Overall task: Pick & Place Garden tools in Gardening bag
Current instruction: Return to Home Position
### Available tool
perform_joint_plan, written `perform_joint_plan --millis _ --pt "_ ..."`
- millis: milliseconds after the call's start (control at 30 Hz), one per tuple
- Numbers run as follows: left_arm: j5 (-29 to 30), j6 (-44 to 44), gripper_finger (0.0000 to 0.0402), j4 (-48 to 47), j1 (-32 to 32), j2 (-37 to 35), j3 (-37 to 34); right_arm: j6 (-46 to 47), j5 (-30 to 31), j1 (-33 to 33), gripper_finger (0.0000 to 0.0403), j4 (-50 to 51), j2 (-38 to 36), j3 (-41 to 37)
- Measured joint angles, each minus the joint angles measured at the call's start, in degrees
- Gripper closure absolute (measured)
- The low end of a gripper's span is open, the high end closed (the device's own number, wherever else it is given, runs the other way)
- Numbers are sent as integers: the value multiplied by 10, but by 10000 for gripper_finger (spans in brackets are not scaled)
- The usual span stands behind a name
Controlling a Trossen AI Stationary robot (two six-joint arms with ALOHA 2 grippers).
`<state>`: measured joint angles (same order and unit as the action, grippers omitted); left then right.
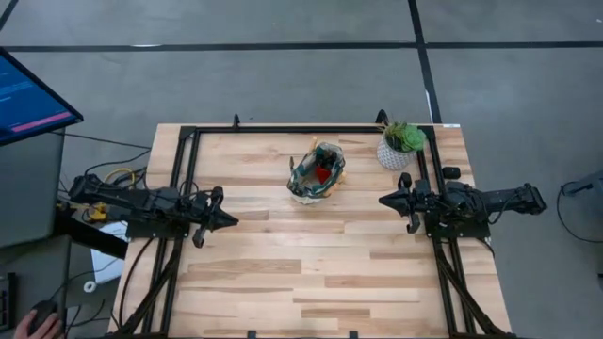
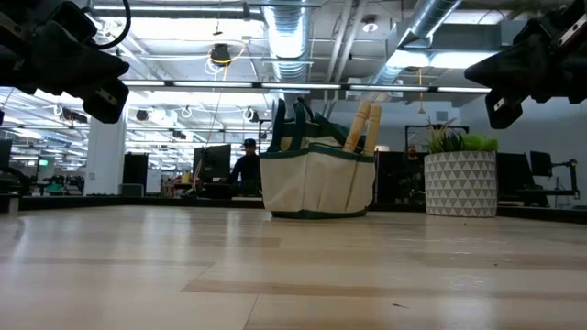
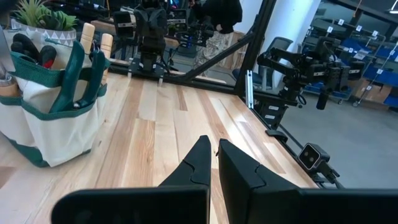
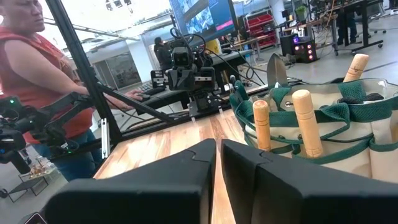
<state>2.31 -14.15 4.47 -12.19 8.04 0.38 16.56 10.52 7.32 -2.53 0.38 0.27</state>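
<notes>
As the high view looks down, the gardening bag (image 1: 316,174) stands at the surface's (image 1: 283,282) far middle (potted plant (image 1: 400,146) nearby). Low view: wooden trowel handles (image 2: 358,128) poke from it. Wrist views: left jaws and right jaws, at the surface's sides, are clenched, empty.
</notes>
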Motion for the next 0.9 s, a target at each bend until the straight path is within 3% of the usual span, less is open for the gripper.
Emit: perform_joint_plan --millis 900 --pt "0 0 400 8 0 0 0 0 0 0 386 0 0 0"
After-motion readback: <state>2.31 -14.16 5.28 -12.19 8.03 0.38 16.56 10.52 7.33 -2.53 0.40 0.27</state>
